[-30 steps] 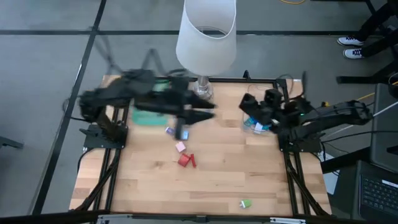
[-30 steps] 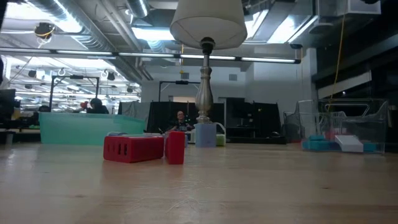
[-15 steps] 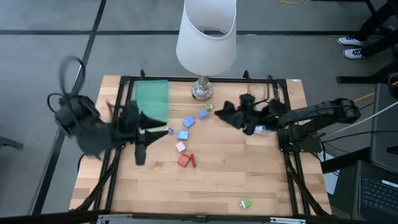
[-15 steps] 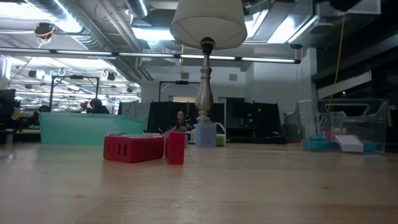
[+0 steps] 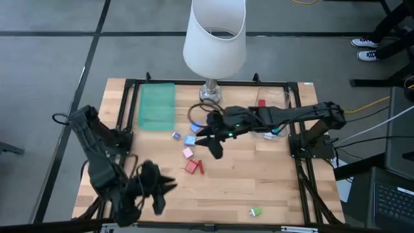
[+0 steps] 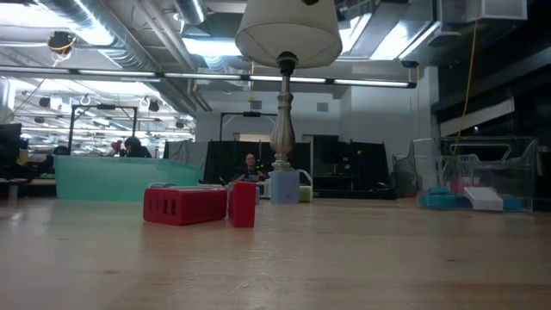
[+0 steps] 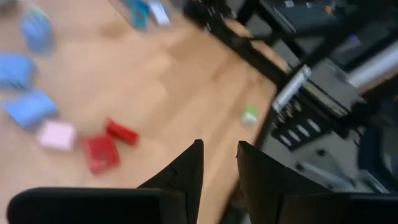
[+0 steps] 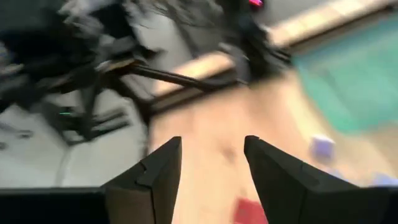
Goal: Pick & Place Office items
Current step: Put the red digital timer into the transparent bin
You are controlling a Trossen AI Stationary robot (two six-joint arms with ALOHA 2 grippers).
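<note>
The office items lie loose on the wooden table: blue pieces (image 5: 190,140), a pink piece (image 5: 187,153), two red pieces (image 5: 191,166) and a green piece (image 5: 255,211) near the front edge. The red pieces also show in the low view (image 6: 185,207) and in the left wrist view (image 7: 99,152). My right gripper (image 5: 212,144) hovers open just right of the blue and pink pieces and holds nothing. My left gripper (image 5: 158,194) is open and empty above the table's near left part, apart from all the pieces. Its fingers show a narrow empty gap in the left wrist view (image 7: 219,149).
A flat green tray (image 5: 157,105) lies at the far left. A lamp with a white shade (image 5: 214,39) stands on its base (image 5: 209,94) at the far middle. A clear bin (image 5: 270,120) holding a few pieces stands at the far right, under my right arm.
My left gripper has swung from above the far middle of the table to the left edge and then to the near left corner. My right gripper has gone from the clear bin toward the table's left, to beside the blue and pink pieces. The pieces have stayed put.
</note>
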